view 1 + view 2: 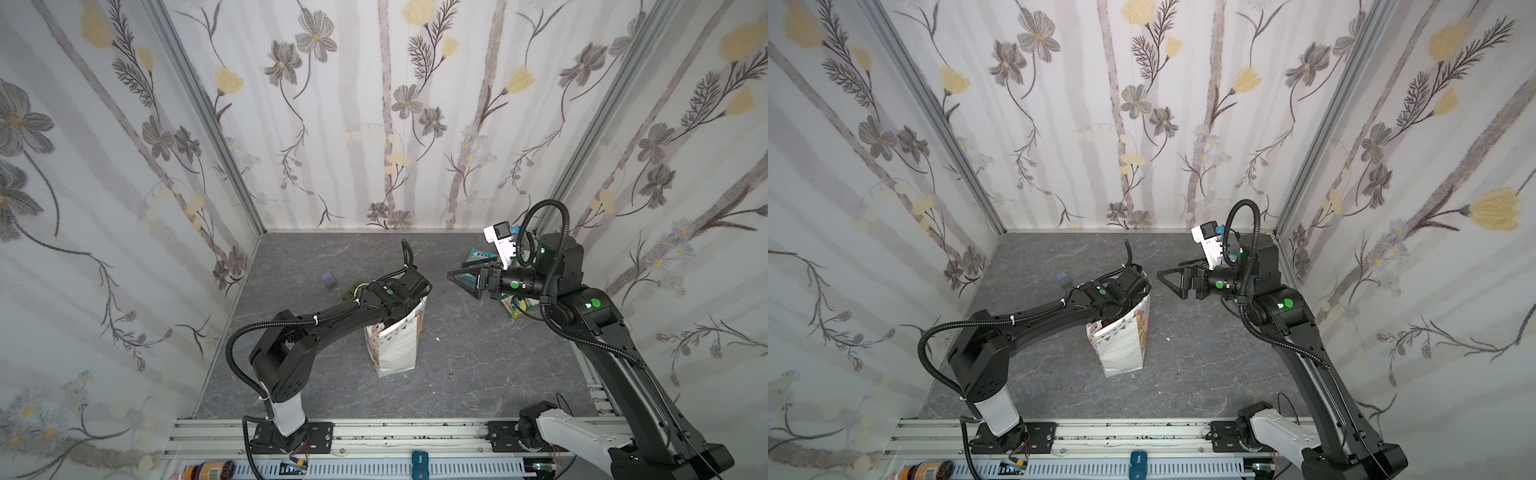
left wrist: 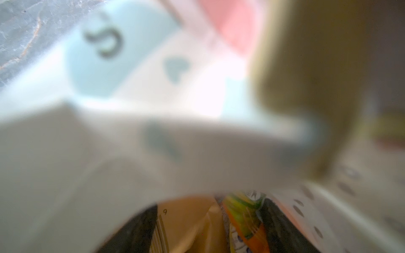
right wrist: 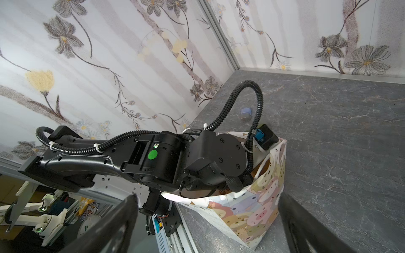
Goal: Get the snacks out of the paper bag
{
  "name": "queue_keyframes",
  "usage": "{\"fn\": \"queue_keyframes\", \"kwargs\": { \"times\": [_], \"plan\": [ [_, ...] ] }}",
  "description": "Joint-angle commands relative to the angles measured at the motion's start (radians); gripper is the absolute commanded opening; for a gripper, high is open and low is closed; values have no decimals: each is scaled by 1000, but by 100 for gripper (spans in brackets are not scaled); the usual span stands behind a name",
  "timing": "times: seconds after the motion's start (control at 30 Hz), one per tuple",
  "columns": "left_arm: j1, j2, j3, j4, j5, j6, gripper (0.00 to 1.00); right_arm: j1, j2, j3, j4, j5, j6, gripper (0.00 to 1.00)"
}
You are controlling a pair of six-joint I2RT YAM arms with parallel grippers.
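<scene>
In both top views the white paper bag [image 1: 395,349], printed with dots and cartoon animals, stands upright mid-table. The left arm [image 1: 332,311] dips into its mouth. The right gripper [image 1: 457,272] hovers beside it, spread wide and empty. Loose snacks [image 1: 478,255] lie under the right arm, and a blue block [image 1: 328,280] sits beyond the bag.

The left wrist view is mostly blurred paper. The left gripper [image 2: 208,236] has 2 dark fingers [image 2: 135,230] flanking a tan packet [image 2: 188,223] and an orange-green packet [image 2: 245,219]. We cannot tell whether they pinch.

In the right wrist view the left arm covers the bag's opening.
</scene>
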Motion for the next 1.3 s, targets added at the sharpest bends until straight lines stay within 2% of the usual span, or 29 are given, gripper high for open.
{"fn": "queue_keyframes", "kwargs": {
  "times": [0.0, 0.3, 0.47, 0.53, 0.6, 0.67, 0.77, 0.87, 1.03, 1.27],
  "plan": [
    [3, 13, -19, -122, 54, -16, 67, 2, 2, 11, 30, 3, 7, 99],
    [9, -4, -21, -122, 81, -27, 43, 5, 3, 14, 24, 9, 7, 99],
    [8, -64, -5, -117, 87, -26, 18, 6, 4, 6, 20, 31, 4, 99],
    [10, -92, 6, -116, 90, -23, 12, 7, 4, 1, 18, 39, 4, 99],
    [10, -117, 23, -124, 89, -21, 16, 7, 3, 1, 18, 41, 4, 99],
    [10, -139, 47, -148, 85, -21, 33, 7, 3, 2, 18, 42, 2, 100],
    [9, -169, 89, -206, 88, -26, 47, 7, 3, 2, 18, 43, 2, 99],
    [10, -182, 147, -304, 143, -46, 51, 7, 6, 1, 16, 43, 2, 100],
    [6, -179, 138, -420, 239, -83, 60, 7, 4, -12, 29, 42, 9, 100],
    [3, -168, 35, -363, 227, -103, 67, 10, 10, -12, 41, 38, 18, 100]
  ]
}}
